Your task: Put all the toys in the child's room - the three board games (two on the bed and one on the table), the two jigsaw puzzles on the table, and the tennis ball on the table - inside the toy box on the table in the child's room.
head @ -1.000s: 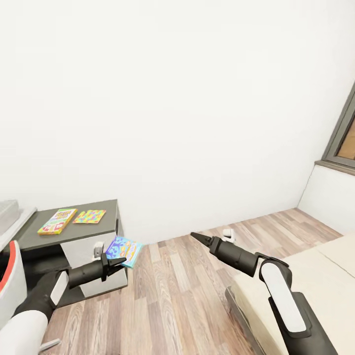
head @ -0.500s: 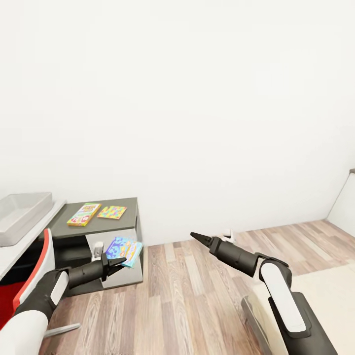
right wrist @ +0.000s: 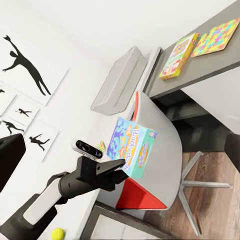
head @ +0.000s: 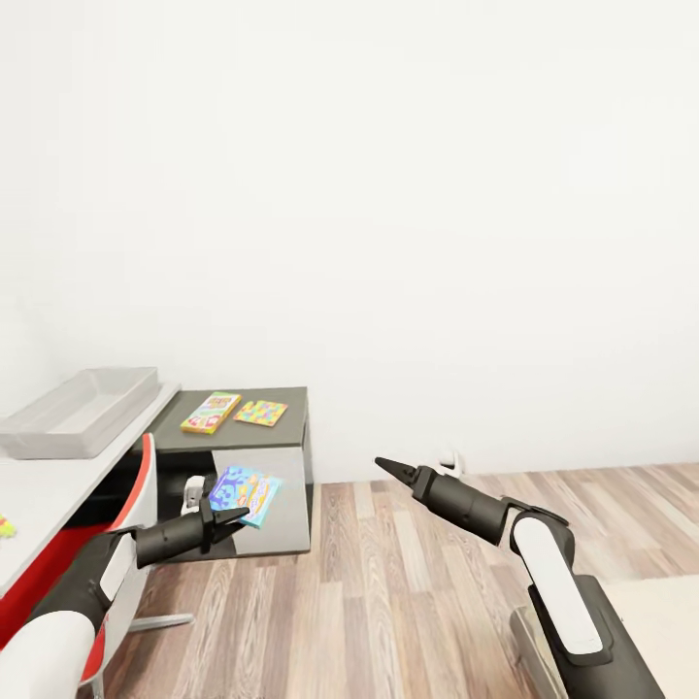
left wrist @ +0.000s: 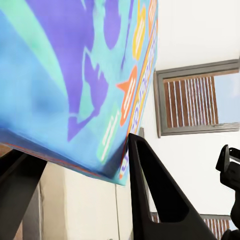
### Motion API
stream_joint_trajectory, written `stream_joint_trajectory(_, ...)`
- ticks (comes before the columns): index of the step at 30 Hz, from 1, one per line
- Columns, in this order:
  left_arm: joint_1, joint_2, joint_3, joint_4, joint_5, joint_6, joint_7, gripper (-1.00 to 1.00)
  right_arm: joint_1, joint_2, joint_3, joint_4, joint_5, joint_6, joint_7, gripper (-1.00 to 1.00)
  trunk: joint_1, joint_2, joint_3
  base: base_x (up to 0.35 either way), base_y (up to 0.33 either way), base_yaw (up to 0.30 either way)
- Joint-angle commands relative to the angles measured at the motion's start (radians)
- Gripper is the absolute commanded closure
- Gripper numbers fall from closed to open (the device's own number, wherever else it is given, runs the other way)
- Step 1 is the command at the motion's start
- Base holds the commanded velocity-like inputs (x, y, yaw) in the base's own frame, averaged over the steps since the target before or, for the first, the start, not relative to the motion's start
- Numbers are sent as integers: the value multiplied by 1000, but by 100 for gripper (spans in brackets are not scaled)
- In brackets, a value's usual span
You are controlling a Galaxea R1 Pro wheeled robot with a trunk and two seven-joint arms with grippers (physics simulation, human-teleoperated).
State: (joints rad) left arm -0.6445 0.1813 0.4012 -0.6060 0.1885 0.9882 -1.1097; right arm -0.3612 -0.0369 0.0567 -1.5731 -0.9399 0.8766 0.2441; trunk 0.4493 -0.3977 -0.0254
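We're carrying the blue board game (head: 245, 493) low in the left of the head view, pinched at its near edge by our left gripper (head: 233, 516), whose dark fingers (left wrist: 155, 195) clamp the box. Up close in the left wrist view its cover is purple and teal with orange lettering. Our right gripper (head: 386, 467) points out over the wooden floor (head: 388, 582) at centre frame, and its fingers stand wide open, holding nothing. In the left half of the frame sits the dark grey side unit (head: 282, 437), bearing the yellow-green board game (head: 211, 412) and, just beside it, a jigsaw puzzle (head: 260, 413). Further left, the toy box (head: 83, 412) rests on the pale desk top (head: 39, 485). The red and white chair (head: 126, 544) stands beside our left arm. In the right wrist view, a tennis ball (right wrist: 58, 233) shows at the bottom left.
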Motion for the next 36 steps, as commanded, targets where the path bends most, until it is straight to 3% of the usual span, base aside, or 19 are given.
stream_joint_trajectory(1, -1, 0, 2, 0, 2, 5, -2, 100, -1, -1, 0, -1, 6, 2, 6, -100, 1, -2, -2, 0, 0, 268)
stream_joint_trajectory(8, -1, 0, 2, 0, 2, 4, -2, 100, -1, -1, -1, -1, 6, 2, 7, -100, 1, -2, 1, 0, 0, 197)
stream_joint_trajectory(25, -1, 0, 3, 0, 2, 4, -4, 100, -1, -1, 0, -1, 6, 2, 7, -100, 1, -2, 2, 0, 0, 12)
stream_joint_trajectory(36, -7, 2, 12, -5, 3, 14, -15, 100, -7, 0, 13, -1, 5, 15, -14, -100, 1, -2, 12, 0, 0, 203)
